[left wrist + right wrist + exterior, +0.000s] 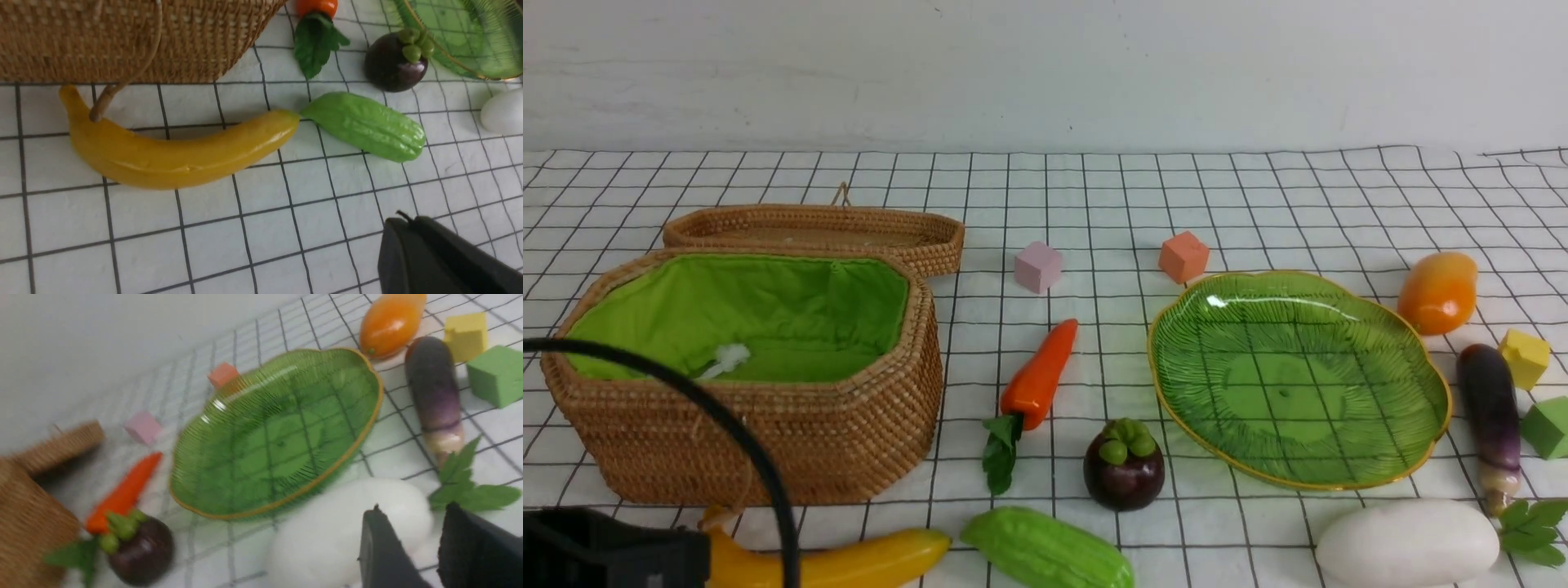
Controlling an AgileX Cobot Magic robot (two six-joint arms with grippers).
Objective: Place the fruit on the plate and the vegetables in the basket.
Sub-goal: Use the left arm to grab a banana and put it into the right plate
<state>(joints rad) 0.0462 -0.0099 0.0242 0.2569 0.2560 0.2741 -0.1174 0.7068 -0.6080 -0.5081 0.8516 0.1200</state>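
The yellow banana (849, 559) lies in front of the basket (768, 441), its tip touching the light-green gourd (1049, 551). My left gripper (408, 220) is shut and empty, hovering over the cloth short of the banana (175, 151). The carrot (1039, 376) and mangosteen (1123, 465) lie between the basket and the empty green plate (1298, 376). Right of the plate are the mango (1437, 292) and eggplant (1492, 412). The white radish (1409, 543) lies at the front right. My right gripper (414, 510) is open short of the radish, holding nothing.
The shallow woven lid (817, 229) sits behind the basket. Small cubes are scattered about: pink (1038, 266), orange (1183, 256), yellow (1525, 358) and green (1547, 426). A black cable (735, 441) arcs across the basket's front. A white wall closes off the far side.
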